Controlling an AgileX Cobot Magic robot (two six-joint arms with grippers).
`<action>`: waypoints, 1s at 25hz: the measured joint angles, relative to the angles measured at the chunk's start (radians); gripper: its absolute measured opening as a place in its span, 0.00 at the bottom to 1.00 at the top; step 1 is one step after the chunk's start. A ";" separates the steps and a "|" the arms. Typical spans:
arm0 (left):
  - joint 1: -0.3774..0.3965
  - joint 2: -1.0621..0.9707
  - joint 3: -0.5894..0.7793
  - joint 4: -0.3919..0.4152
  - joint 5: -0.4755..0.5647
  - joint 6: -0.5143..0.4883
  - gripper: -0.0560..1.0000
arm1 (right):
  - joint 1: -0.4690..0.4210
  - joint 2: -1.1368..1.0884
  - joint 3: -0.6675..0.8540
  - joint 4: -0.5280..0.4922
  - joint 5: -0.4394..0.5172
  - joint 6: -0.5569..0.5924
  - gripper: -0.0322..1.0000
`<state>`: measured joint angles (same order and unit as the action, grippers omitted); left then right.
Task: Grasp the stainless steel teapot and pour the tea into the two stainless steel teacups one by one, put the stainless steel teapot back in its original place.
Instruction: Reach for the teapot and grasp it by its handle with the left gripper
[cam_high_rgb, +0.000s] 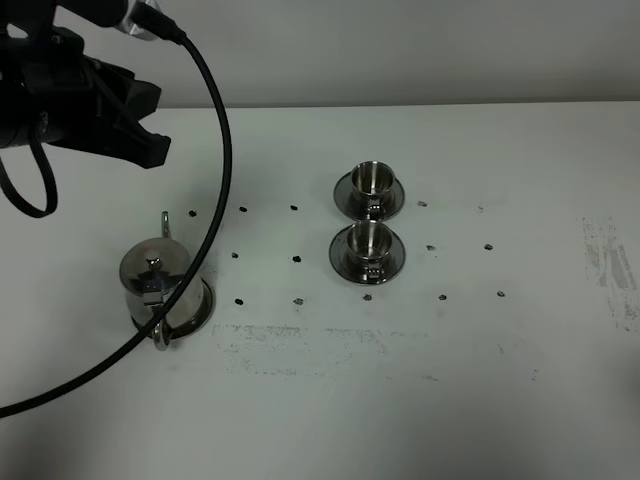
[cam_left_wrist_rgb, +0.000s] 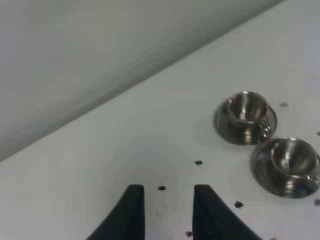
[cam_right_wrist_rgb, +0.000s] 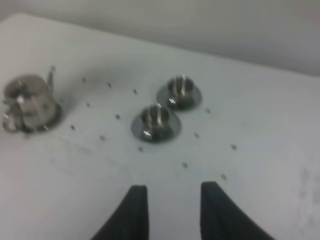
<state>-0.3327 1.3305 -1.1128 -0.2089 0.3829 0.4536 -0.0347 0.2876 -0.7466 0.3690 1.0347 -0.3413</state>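
Observation:
The stainless steel teapot stands lid on upon its round tray, the original place, at the left of the table. Its spout points away and its loop handle faces the front edge. The two stainless steel teacups sit on saucers at mid-table, the far one behind the near one. The tea is hidden. My left gripper hovers above and behind the teapot, jaws slightly apart and empty. My right gripper is off to the front right, narrowly apart and empty.
The white table carries small dark marks in rows and scuffed patches toward the front and right. A black cable loops down from the left arm, passing in front of the teapot. A pale wall stands behind the table's far edge.

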 joint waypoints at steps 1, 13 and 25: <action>-0.002 0.000 0.000 0.000 0.004 0.001 0.29 | 0.000 -0.026 0.018 -0.034 0.009 0.025 0.30; -0.007 0.000 0.000 0.000 0.079 0.003 0.29 | 0.000 -0.262 0.211 -0.165 0.076 0.119 0.30; -0.007 0.000 0.000 0.000 0.117 0.003 0.29 | -0.001 -0.264 0.226 -0.177 0.090 0.137 0.30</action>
<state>-0.3396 1.3305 -1.1128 -0.2089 0.4998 0.4566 -0.0356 0.0237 -0.5202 0.1919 1.1243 -0.2046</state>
